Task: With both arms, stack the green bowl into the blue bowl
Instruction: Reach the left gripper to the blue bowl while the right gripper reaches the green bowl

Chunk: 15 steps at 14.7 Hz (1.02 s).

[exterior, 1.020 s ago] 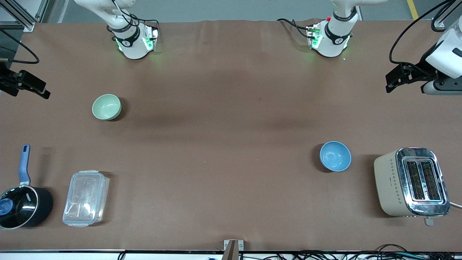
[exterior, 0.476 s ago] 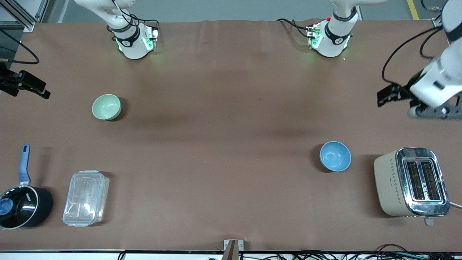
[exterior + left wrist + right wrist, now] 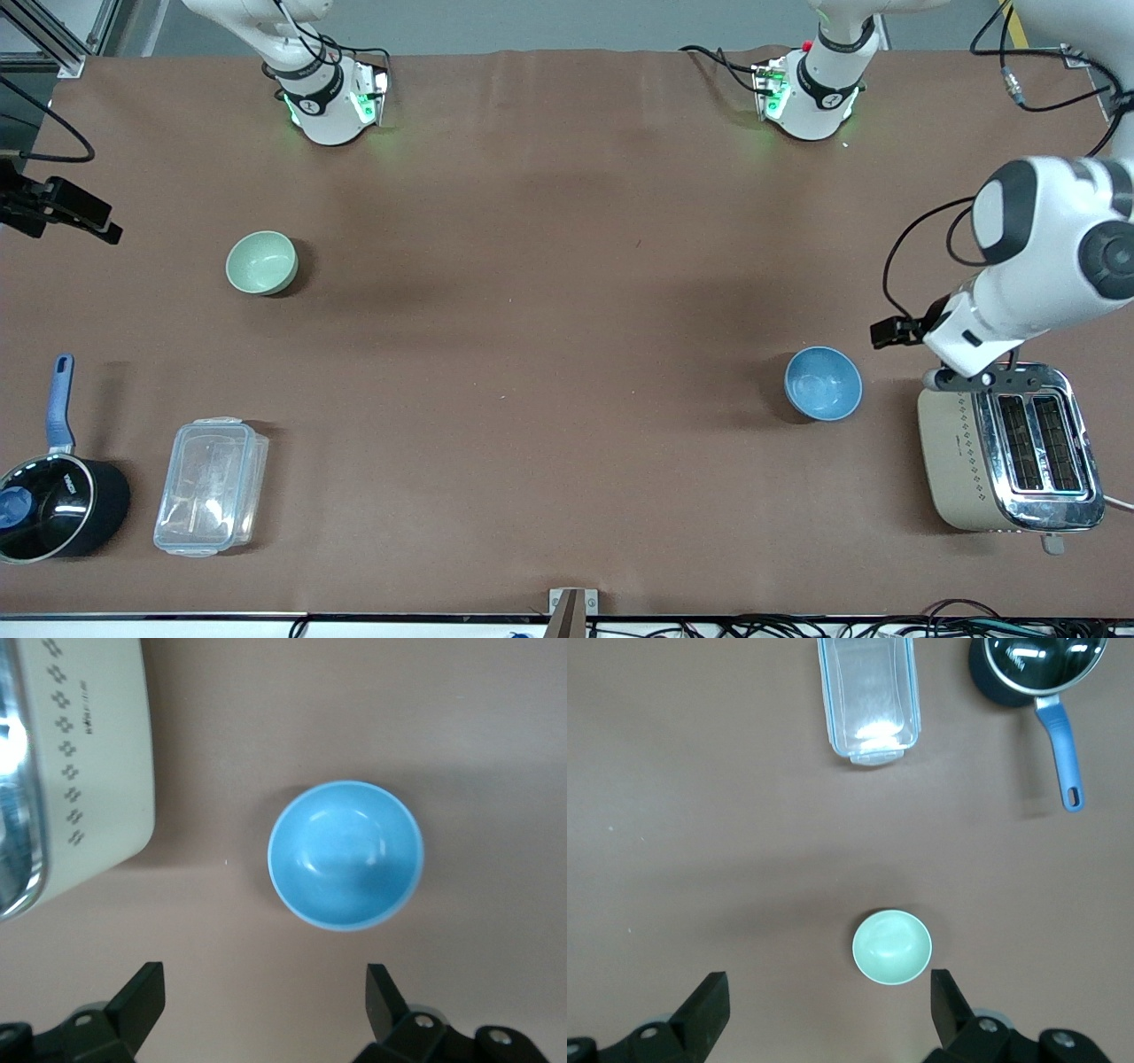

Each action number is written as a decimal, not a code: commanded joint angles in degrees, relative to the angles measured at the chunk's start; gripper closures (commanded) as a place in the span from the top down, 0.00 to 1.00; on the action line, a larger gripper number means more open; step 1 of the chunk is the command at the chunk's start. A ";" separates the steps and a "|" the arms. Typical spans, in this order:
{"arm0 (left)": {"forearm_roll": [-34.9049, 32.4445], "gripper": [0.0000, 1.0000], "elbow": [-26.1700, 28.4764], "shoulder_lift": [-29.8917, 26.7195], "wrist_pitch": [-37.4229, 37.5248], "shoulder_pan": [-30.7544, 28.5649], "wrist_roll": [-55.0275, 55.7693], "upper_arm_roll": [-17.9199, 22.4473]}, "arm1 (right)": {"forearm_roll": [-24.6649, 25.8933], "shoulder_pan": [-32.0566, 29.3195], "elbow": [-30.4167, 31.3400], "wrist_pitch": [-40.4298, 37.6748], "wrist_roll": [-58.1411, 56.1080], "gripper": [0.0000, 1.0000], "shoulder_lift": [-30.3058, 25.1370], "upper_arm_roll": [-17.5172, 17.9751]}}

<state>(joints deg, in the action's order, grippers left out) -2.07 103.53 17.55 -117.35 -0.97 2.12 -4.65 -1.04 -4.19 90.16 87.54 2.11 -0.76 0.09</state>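
**Approaching the blue bowl: left arm descended, right arm waiting**

Standing upright on the brown bench (image 3: 549,266), mouth up, were two round bowls, neither with a long axis. The small glossy pale mint-green bowl (image 3: 261,262) sat toward the right arm's end; the small smooth sky-blue bowl (image 3: 823,383) sat toward the left arm's end, just beside the cream-and-chrome toaster (image 3: 1010,447), apart from it.

Change noted: within the last second the left arm had swung in from the bench edge. The left gripper (image 3: 266,1003), fingers spread wide and empty, hung over the bench beside the blue bowl. Judged an opening reach; nothing grasped yet.

The right gripper (image 3: 829,1007), wide and empty, waited high over the green bowl (image 3: 892,946).
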 commanded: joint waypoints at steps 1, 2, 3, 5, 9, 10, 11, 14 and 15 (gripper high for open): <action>-1.01 1.00 1.85 3.08 -6.12 -0.44 -0.72 -0.09 | 0.34 -2.48 6.94 2.62 -2.54 1.00 -1.78 0.35; -1.01 1.00 1.76 4.58 -7.96 -0.44 -0.72 -0.09 | 0.34 -3.62 9.57 4.20 -3.33 1.00 -2.05 0.26; -1.01 0.97 1.76 6.08 -9.72 -0.61 -0.72 -0.09 | 0.34 -5.63 13.08 6.83 -5.60 1.00 -2.48 0.35; -1.01 0.87 1.76 8.54 -12.28 -0.70 -0.54 -0.18 | 0.34 -8.80 20.03 12.98 -10.44 1.00 -2.84 0.35; -1.01 0.68 1.32 12.85 -13.60 -0.70 -0.63 -0.18 | 0.25 -11.62 35.83 28.95 -12.12 1.00 -2.31 0.35; -1.01 0.60 1.24 13.29 -13.87 -0.70 -0.63 -0.10 | 0.25 -11.97 39.01 32.92 -12.91 1.00 -2.05 0.35; -1.01 0.50 1.15 13.38 -13.87 -0.79 -0.63 -0.09 | 0.25 -12.59 40.96 35.22 -13.44 1.00 -1.44 0.35; -1.01 0.19 1.15 13.47 -13.87 -0.79 -0.63 -0.09 | 0.25 -13.73 42.38 35.50 -13.71 1.00 1.81 0.26; -1.01 0.17 1.15 13.73 -13.87 -0.70 -0.63 -0.09 | 0.25 -14.26 42.73 35.50 -13.71 1.00 2.86 0.35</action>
<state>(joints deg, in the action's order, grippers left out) -2.07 105.11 31.19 -131.10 -1.55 2.02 -4.65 -1.04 -16.39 131.86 122.56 -10.61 1.29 -0.40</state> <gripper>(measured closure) 0.674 0.000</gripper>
